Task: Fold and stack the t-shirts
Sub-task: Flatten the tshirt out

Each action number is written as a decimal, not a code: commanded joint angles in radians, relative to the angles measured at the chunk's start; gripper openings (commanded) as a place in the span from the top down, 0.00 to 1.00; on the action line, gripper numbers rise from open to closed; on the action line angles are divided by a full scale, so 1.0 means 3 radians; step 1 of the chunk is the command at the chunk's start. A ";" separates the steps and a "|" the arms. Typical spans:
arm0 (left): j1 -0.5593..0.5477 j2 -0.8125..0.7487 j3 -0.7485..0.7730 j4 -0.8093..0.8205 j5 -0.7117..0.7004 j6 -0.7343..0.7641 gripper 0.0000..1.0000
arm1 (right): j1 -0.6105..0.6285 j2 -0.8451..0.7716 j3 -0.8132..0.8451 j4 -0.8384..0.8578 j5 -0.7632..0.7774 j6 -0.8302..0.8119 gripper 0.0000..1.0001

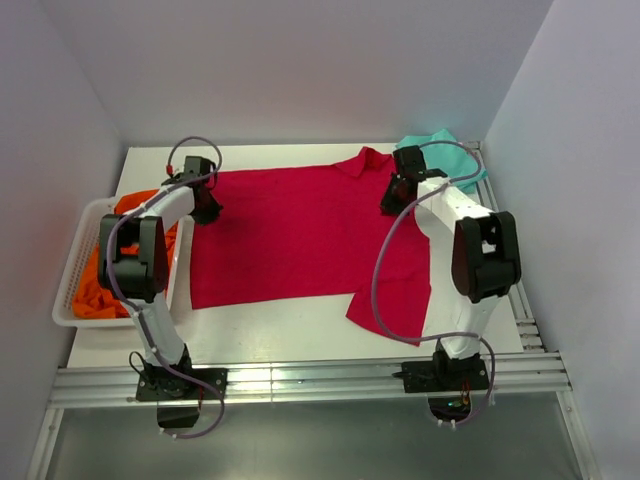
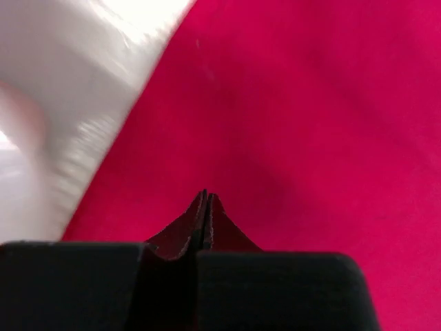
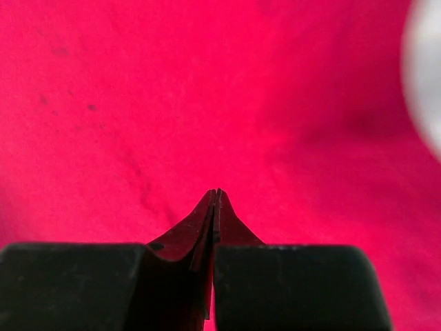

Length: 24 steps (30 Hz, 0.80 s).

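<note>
Counter [image 1: 270,325] is white, closed in by pale walls [image 1: 300,60]. The red t-shirt [image 1: 290,235] lies spread flat in the middle. The left end effector [image 1: 205,208] is at its far left edge and the right end effector [image 1: 393,200] beside the collar, both with fingers pressed together. A teal t-shirt [image 1: 440,145] is bunched in the far right corner. Orange garments [image 1: 92,290] fill the white basket [image 1: 72,265] at the left.

Red t-shirt [image 1: 300,235] lies spread flat on table [image 1: 270,335]. Teal t-shirt [image 1: 440,148] bunched at far right corner; orange garments [image 1: 95,290] in white basket [image 1: 72,268], left.
</note>
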 commanded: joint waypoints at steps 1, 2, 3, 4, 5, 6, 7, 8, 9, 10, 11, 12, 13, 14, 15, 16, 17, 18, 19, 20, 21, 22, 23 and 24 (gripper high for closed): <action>-0.0059 0.0055 0.0046 0.0057 0.0188 -0.0051 1.00 | 0.0018 0.0161 0.0025 0.0275 -0.0490 0.0091 1.00; -0.0070 0.0091 0.0046 0.0088 0.0214 -0.0045 1.00 | 0.0013 0.0218 0.0040 0.0306 -0.0597 0.0091 1.00; -0.0080 0.0112 0.0046 0.0098 0.0244 -0.0040 1.00 | 0.0013 0.0329 0.0050 0.0296 -0.0613 0.0091 1.00; -0.0085 0.0142 0.0056 0.0098 0.0305 -0.0040 1.00 | 0.0008 0.0386 0.0066 0.0270 -0.0623 0.0081 1.00; -0.0095 0.0229 0.0076 0.0048 0.0336 -0.0040 1.00 | 0.0013 0.0437 0.0081 0.0245 -0.0679 0.0071 1.00; -0.0096 0.0290 0.0107 0.0002 0.0352 -0.0040 1.00 | 0.0013 0.0514 0.0076 0.0229 -0.0685 0.0071 1.00; -0.0101 0.0352 0.0173 -0.0065 0.0372 -0.0030 1.00 | 0.0013 0.0535 0.0051 0.0219 -0.0680 0.0071 1.00; -0.0101 0.0479 0.0209 -0.0136 0.0367 -0.0030 1.00 | 0.0013 0.0535 -0.0041 0.0239 -0.0680 0.0071 1.00; -0.0101 0.0541 0.0245 -0.0304 0.0342 -0.0030 1.00 | 0.0013 0.0510 -0.0107 0.0250 -0.0659 0.0076 1.00; -0.0121 0.0587 0.0281 -0.0366 0.0317 -0.0035 1.00 | 0.0013 0.0489 -0.0235 0.0255 -0.0639 0.0076 1.00; -0.0126 0.0638 0.0276 -0.0423 0.0256 -0.0050 1.00 | 0.0008 0.0418 -0.0307 0.0270 -0.0608 0.0076 1.00; -0.0131 0.0639 0.0251 -0.0449 0.0255 -0.0061 1.00 | 0.0008 0.0372 -0.0383 0.0280 -0.0593 0.0081 1.00; -0.0136 0.0623 0.0159 -0.0439 0.0255 -0.0081 1.00 | 0.0003 0.0331 -0.0526 0.0291 -0.0542 0.0081 1.00; -0.0136 0.0568 0.0098 -0.0423 0.0270 -0.0096 1.00 | 0.0008 0.0285 -0.0593 0.0291 -0.0516 0.0076 1.00; -0.0136 0.0537 -0.0004 -0.0398 0.0280 -0.0122 1.00 | 0.0003 0.0193 -0.0655 0.0286 -0.0481 0.0071 1.00; -0.0136 0.0486 -0.0051 -0.0403 0.0286 -0.0137 1.00 | -0.0002 0.0147 -0.0767 0.0291 -0.0475 0.0061 1.00; -0.0136 0.0460 -0.0097 -0.0408 0.0301 -0.0158 1.00 | -0.0008 0.0055 -0.0818 0.0281 -0.0465 0.0055 1.00; -0.0136 0.0429 -0.0173 -0.0423 0.0306 -0.0183 1.00 | -0.0008 0.0014 -0.0859 0.0270 -0.0434 0.0050 1.00; -0.0142 0.0399 -0.0214 -0.0428 0.0321 -0.0194 1.00 | -0.0018 -0.0032 -0.0921 0.0255 -0.0394 0.0050 1.00; -0.0142 0.0327 -0.0255 -0.0428 0.0326 -0.0199 1.00 | -0.0018 -0.0108 -0.0946 0.0214 -0.0363 0.0045 1.00; -0.0142 0.0286 -0.0321 -0.0439 0.0332 -0.0209 1.00 | -0.0023 -0.0150 -0.0972 0.0194 -0.0327 0.0035 1.00; -0.0147 0.0245 -0.0347 -0.0444 0.0337 -0.0209 1.00 | -0.0028 -0.0196 -0.1013 0.0173 -0.0296 0.0035 1.00; -0.0147 0.0179 -0.0373 -0.0484 0.0332 -0.0209 1.00 | -0.0028 -0.0272 -0.1033 0.0133 -0.0225 0.0030 1.00; -0.0152 0.0138 -0.0434 -0.0515 0.0347 -0.0224 1.00 | -0.0028 -0.0318 -0.1059 0.0117 -0.0194 0.0030 1.00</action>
